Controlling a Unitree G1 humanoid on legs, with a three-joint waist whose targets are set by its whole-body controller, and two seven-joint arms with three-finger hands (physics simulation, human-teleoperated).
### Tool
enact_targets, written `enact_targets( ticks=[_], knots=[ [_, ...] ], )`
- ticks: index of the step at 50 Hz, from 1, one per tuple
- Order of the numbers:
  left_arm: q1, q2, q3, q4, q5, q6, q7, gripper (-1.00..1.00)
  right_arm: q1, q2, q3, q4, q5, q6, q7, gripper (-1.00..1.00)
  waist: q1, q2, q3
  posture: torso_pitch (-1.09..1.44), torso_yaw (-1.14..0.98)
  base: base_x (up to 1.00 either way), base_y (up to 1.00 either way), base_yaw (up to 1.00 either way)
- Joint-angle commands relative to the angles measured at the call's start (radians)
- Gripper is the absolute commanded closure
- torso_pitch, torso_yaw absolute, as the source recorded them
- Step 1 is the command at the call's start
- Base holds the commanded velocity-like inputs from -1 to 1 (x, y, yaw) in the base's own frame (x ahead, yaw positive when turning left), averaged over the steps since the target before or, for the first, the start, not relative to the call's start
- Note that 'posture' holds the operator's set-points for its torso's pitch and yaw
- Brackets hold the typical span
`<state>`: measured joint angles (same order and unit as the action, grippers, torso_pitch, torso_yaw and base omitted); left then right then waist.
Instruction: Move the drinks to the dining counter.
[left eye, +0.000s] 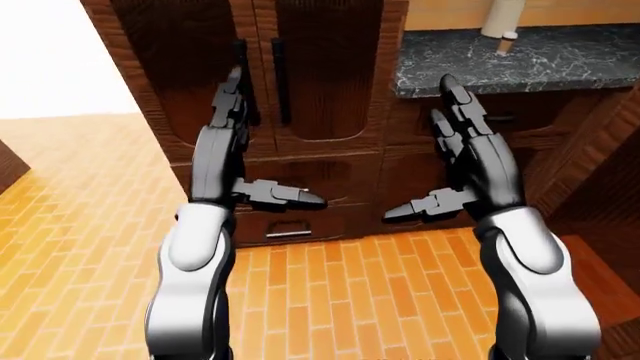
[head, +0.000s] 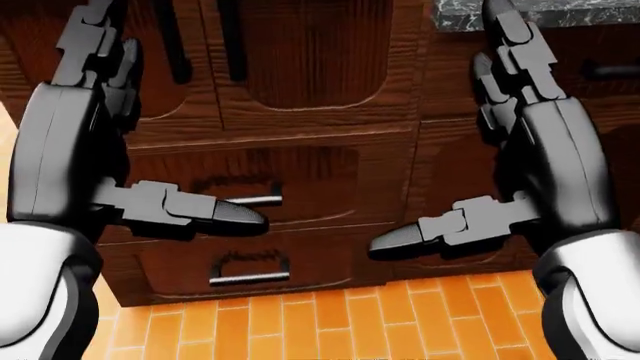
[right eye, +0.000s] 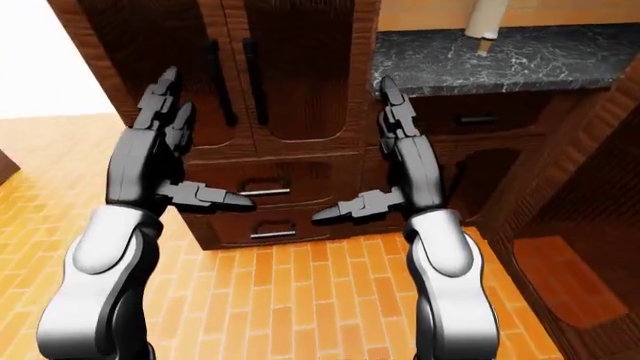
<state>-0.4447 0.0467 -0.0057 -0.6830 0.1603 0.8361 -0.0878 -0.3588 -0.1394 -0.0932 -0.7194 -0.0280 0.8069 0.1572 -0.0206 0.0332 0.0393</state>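
Note:
No drinks show in any view. Both my hands are raised in front of dark wooden cabinets and hold nothing. My left hand (right eye: 205, 139) is open, fingers pointing up and thumb sticking out toward the middle. My right hand (right eye: 352, 150) mirrors it, also open, just below the edge of a dark marble counter (left eye: 520, 60). A pale cylinder (left eye: 500, 22) stands on that counter at the top right, cut off by the frame's top edge; I cannot tell what it is.
A tall cabinet (left eye: 320, 67) with two doors and long black handles stands straight ahead, with two drawers (right eye: 262, 191) under it. Another wooden cabinet side (left eye: 600, 172) juts in at the right. Orange brick floor (left eye: 90, 195) stretches to the left and below.

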Motion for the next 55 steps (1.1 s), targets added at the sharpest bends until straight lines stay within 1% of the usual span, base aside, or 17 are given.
enact_targets(
  ticks=[1, 2, 5, 11, 19, 23, 25, 26, 38, 39, 41, 43, 46, 47, 48, 49, 55],
  knots=[
    [-0.017, 0.004, 0.002, -0.018, -0.001, -0.017, -0.002, -1.0, -0.02, -0.002, -0.011, -0.026, -0.009, -0.025, -0.005, -1.0, -0.001, 0.023, -0.028, 0.0, 0.0, 0.0, 0.0, 0.0],
    [-0.017, 0.004, 0.0, -0.022, 0.0, -0.013, -0.002, -1.0, -0.018, -0.002, -0.009, -0.023, -0.013, -0.029, -0.005, -1.0, 0.009, -0.014, -0.007, 0.0, 0.0, 0.0, 0.0, 0.0],
    [-0.017, 0.004, 0.0, -0.022, 0.001, -0.013, -0.003, -1.0, -0.019, -0.003, -0.008, -0.022, -0.017, -0.027, -0.001, -1.0, 0.007, -0.032, -0.018, 0.0, 0.0, 0.0, 0.0, 0.0],
    [-0.014, 0.002, -0.003, -0.026, 0.004, -0.011, -0.003, -1.0, -0.015, 0.002, -0.009, -0.021, -0.018, -0.03, 0.001, -1.0, 0.032, 0.02, -0.039, 0.0, 0.0, 0.0, -0.4, 0.0],
    [-0.007, 0.002, 0.002, -0.017, 0.002, -0.027, -0.003, -1.0, -0.013, 0.004, -0.004, -0.008, -0.025, -0.042, 0.002, -1.0, 0.058, -0.014, -0.024, 0.0, 0.0, 0.01, -0.62, 0.0],
    [-0.005, 0.003, 0.003, -0.008, 0.0, -0.036, -0.002, -1.0, -0.013, 0.007, -0.004, -0.004, -0.027, -0.044, 0.001, -1.0, 0.074, -0.071, -0.021, 0.0, 0.0, 0.1, -0.74, 0.0],
    [-0.005, 0.002, 0.003, -0.009, 0.0, -0.035, -0.002, -1.0, -0.013, 0.007, -0.006, -0.004, -0.026, -0.045, 0.001, -1.0, 0.072, -0.159, -0.043, 0.0, 0.0, 0.11, -0.74, 0.0],
    [-0.006, 0.003, 0.002, -0.008, 0.001, -0.037, -0.002, -1.0, -0.013, 0.007, -0.005, -0.005, -0.027, -0.044, 0.001, -1.0, 0.062, -0.11, -0.016, 0.0, 0.0, 0.11, -0.73, 0.0],
    [-0.005, 0.002, -0.002, -0.008, 0.007, -0.039, -0.004, -1.0, -0.012, 0.005, 0.001, 0.0, -0.035, -0.05, 0.007, -1.0, 0.056, -0.006, -0.001, 0.0, 0.0, 0.18, -0.66, 0.0],
    [-0.005, 0.001, -0.002, -0.006, 0.007, -0.041, -0.003, -1.0, -0.015, 0.004, 0.001, -0.005, -0.036, -0.044, 0.009, -1.0, 0.075, -0.029, 0.011, 0.0, 0.0, 0.38, -0.47, 0.0],
    [-0.006, 0.001, -0.002, -0.007, 0.008, -0.04, -0.003, -1.0, -0.014, 0.004, 0.0, -0.005, -0.037, -0.045, 0.011, -1.0, 0.071, -0.005, 0.002, 0.0, 0.0, 0.39, -0.41, 0.0],
    [-0.007, 0.0, -0.005, -0.008, 0.01, -0.038, -0.004, -1.0, -0.013, 0.005, 0.0, -0.003, -0.039, -0.047, 0.011, -1.0, 0.079, -0.012, -0.011, 0.0, 0.0, 0.42, -0.39, 0.0],
    [-0.01, 0.0, -0.006, -0.013, 0.012, -0.031, -0.006, -1.0, -0.014, 0.006, -0.002, -0.004, -0.04, -0.044, 0.012, -1.0, 0.082, -0.079, -0.003, 0.0, 0.0, 0.44, -0.39, 0.0],
    [-0.011, 0.0, -0.005, -0.014, 0.013, -0.03, -0.006, -1.0, -0.015, 0.005, -0.003, -0.009, -0.04, -0.039, 0.013, -1.0, 0.069, -0.148, -0.022, 0.0, 0.0, 0.43, -0.4, 0.0],
    [-0.012, 0.0, -0.004, -0.016, 0.013, -0.026, -0.006, -1.0, -0.014, 0.005, -0.004, -0.009, -0.039, -0.039, 0.013, -1.0, 0.072, -0.107, 0.009, 0.0, 0.0, 0.44, -0.45, 0.0],
    [-0.012, 0.0, -0.006, -0.019, 0.014, -0.024, -0.007, -1.0, -0.014, 0.005, -0.004, -0.008, -0.04, -0.04, 0.014, -1.0, 0.066, -0.111, 0.007, 0.0, 0.0, 0.43, -0.54, 0.0],
    [-0.015, -0.001, -0.003, -0.009, 0.013, -0.033, -0.006, -1.0, -0.018, 0.005, 0.0, 0.0, -0.045, -0.046, 0.012, -1.0, 0.033, -0.037, 0.015, 0.0, 0.0, 0.43, -0.59, 0.0]
  ],
)
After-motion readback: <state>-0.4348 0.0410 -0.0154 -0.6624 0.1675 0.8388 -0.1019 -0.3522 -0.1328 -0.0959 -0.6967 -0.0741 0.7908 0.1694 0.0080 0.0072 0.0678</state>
